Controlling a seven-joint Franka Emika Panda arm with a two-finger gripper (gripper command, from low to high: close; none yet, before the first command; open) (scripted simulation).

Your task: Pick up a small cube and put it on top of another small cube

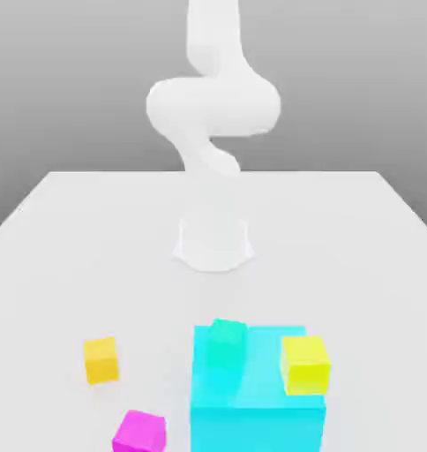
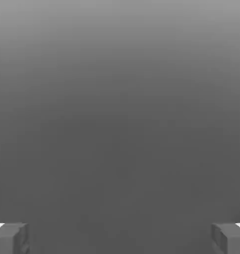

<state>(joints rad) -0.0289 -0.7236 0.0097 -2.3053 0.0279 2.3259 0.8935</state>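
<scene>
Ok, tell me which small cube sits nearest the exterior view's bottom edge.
The magenta cube: it reaches that edge, while the orange, teal and yellow cubes all sit farther up.

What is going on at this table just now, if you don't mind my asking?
The robot arm is handling nothing yet: its gripper is open and empty. The magenta cube, which is to be stacked, sits on the table. The teal-green cube, its intended base, appears to be on the big cyan block.
</scene>
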